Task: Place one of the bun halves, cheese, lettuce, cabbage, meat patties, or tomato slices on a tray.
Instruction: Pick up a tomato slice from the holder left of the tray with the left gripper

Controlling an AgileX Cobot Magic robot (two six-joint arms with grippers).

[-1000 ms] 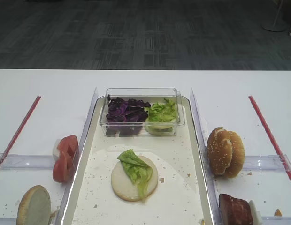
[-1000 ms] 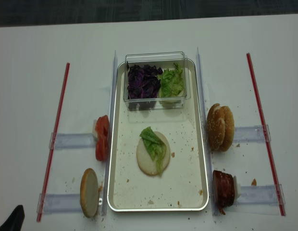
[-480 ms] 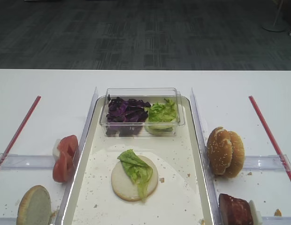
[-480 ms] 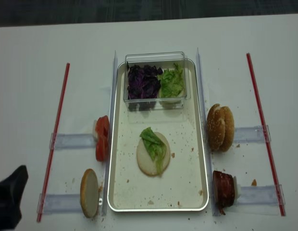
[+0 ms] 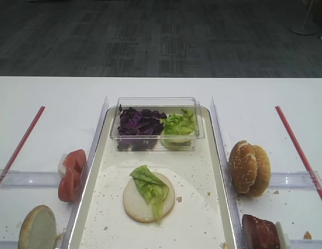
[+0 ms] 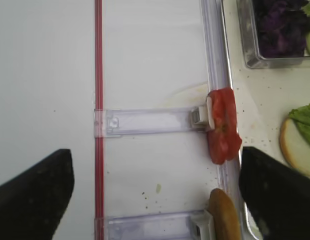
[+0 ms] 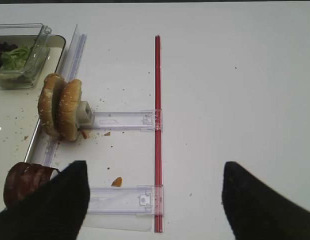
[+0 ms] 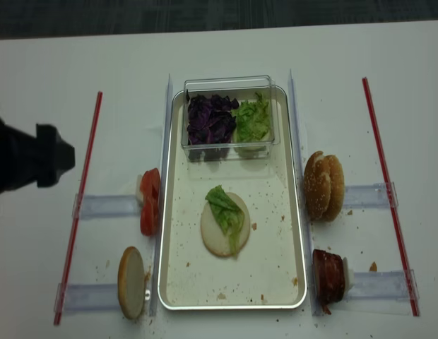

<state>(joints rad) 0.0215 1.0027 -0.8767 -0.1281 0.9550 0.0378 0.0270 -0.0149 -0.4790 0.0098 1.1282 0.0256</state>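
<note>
A bun half [image 8: 215, 240] lies cut face up on the tray [image 8: 268, 244], with a lettuce leaf [image 8: 226, 210] on it. Tomato slices [image 6: 222, 125] and another bun half [image 6: 224, 216] stand on edge in clear holders left of the tray. My left gripper [image 6: 155, 200] hangs open over the table left of them, holding nothing. Two sesame bun halves [image 7: 60, 106] and meat patties [image 7: 25, 182] stand right of the tray. My right gripper [image 7: 152, 200] is open and empty over the table beside the patties. No cheese shows.
A clear tub [image 5: 157, 104] at the tray's far end holds purple cabbage [image 5: 137, 124] and lettuce [image 5: 179, 124]. Red strips [image 8: 81, 205] [image 8: 388, 191] run along both sides, joined to clear plastic holders [image 7: 125, 120]. My left arm [image 8: 28, 159] reaches in from the left edge.
My left arm has come in from the bottom left corner and moved up the table's left side, level with the tomato slices. The food has not moved.
</note>
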